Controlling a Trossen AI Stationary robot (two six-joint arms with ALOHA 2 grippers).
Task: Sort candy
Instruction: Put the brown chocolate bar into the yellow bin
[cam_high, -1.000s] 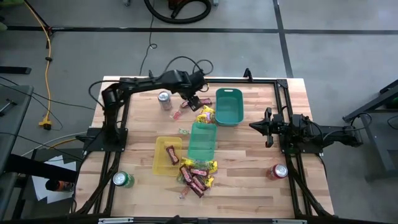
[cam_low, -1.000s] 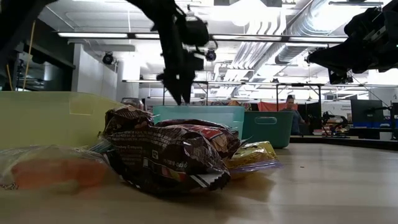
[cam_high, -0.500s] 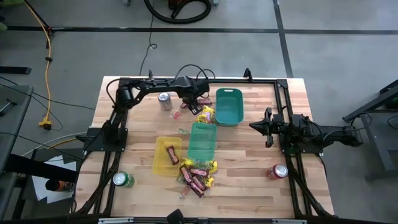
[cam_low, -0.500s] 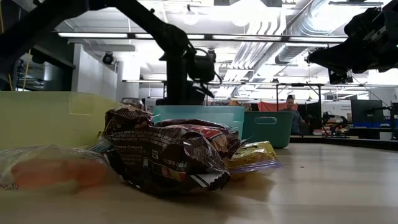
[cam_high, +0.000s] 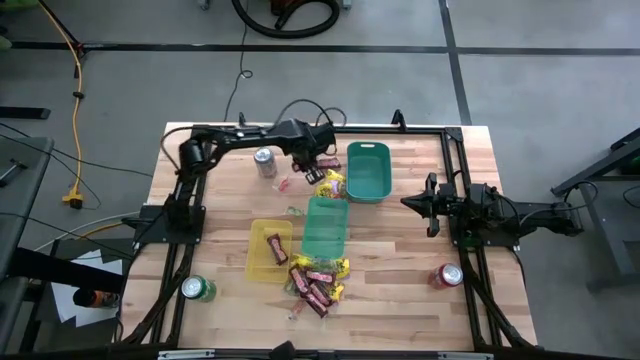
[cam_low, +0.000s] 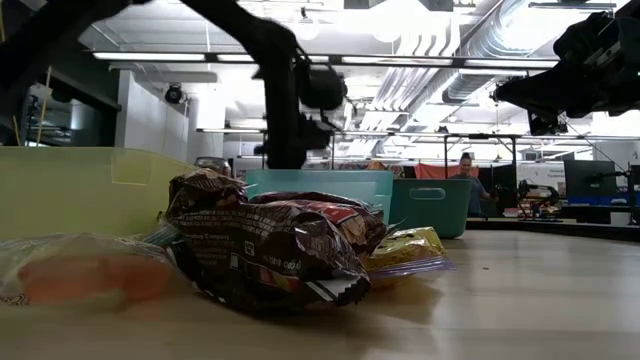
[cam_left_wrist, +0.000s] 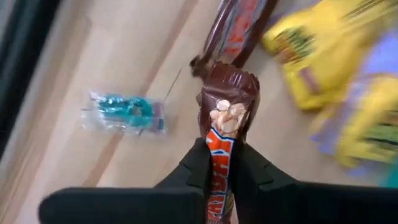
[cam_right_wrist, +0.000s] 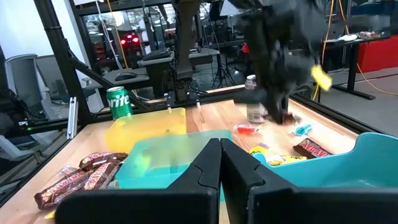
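So the high cam looks straight down on the whole table, both arms in frame. The low cam sits at tabletop level, right up against the candy pile, facing the room behind. The left wrist cam hangs close over the wood. The right wrist cam looks across the table. The teal trays show in the high, low and right wrist views.

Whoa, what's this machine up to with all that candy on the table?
It is sorting sweets. The left gripper has pinched a dark red-brown bar at the far side of the table, near the yellow packets beside a teal tray. One bar already lies in the yellow tray. The right gripper waits, shut, on its own side.
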